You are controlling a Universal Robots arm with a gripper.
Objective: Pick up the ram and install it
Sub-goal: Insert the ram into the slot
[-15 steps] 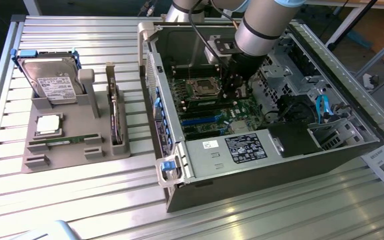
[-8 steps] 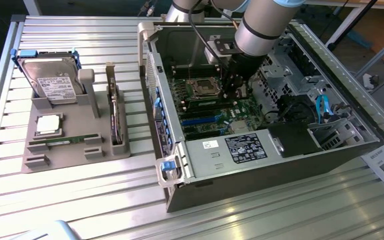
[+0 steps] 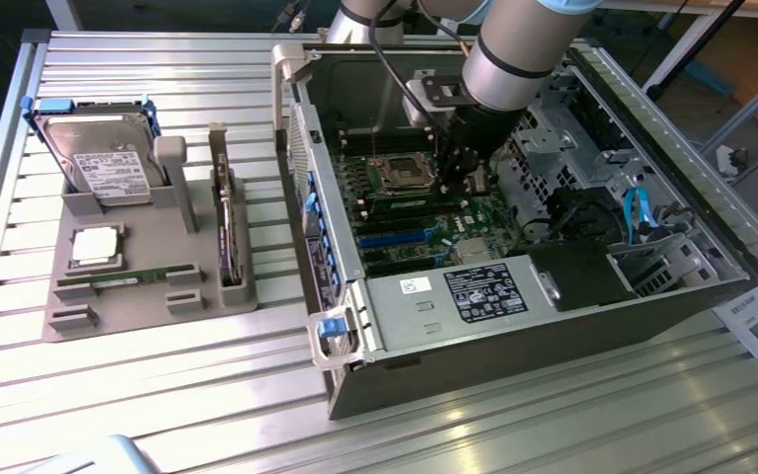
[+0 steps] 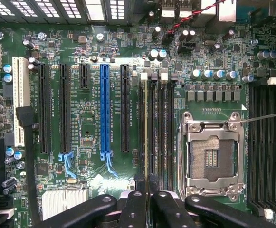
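Far to the exterior view's left of the CPU socket (image 3: 403, 173), a grey fixture tray (image 3: 142, 314) carries a hard drive (image 3: 103, 158), a square processor chip (image 3: 94, 245), a green memory stick (image 3: 122, 280) lying flat and an upright expansion card (image 3: 228, 232). The socket itself sits on the motherboard (image 4: 90, 128) inside the open computer case (image 3: 485, 341).

Just beside the socket, between it and the blue expansion slot (image 4: 104, 109), the ram (image 4: 146, 133) shows edge-on as a thin pale line running along the memory slots and ending between the claw's fingers. The gripper (image 4: 146, 202) looks clenched on that edge. I cannot tell whether the board is already seated.

I judge the ram light, stiff and thin, with fragile chips and contacts. It is best pinched lightly by its faces along the long top edge and kept square to the slot.

The arm (image 3: 511, 49) comes down steeply from above the case. Its wrist is near vertical and its fingers point at the motherboard close beside the socket.
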